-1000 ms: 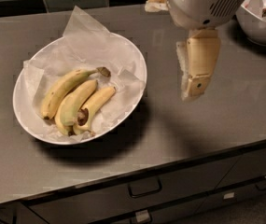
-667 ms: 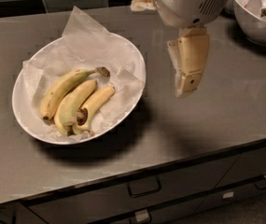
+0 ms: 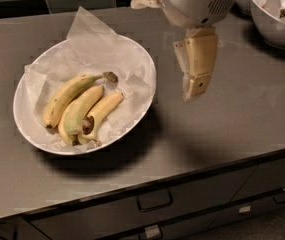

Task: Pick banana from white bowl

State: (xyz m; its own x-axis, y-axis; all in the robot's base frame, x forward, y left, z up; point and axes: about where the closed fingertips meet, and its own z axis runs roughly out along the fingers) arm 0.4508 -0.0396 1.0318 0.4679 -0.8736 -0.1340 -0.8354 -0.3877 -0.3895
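Bananas [image 3: 82,109], three of them, lie side by side on crinkled paper [image 3: 89,34] in the white bowl [image 3: 22,119] at the left of the grey surface [image 3: 232,134]. To the bowl's right, above the surface, hangs the hand [image 3: 192,91], holding nothing; it is fully open.

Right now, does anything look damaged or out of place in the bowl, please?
Among the bananas in the white bowl, one shows a dark brown patch near its lower end. The gripper hangs right of the bowl, above the counter.
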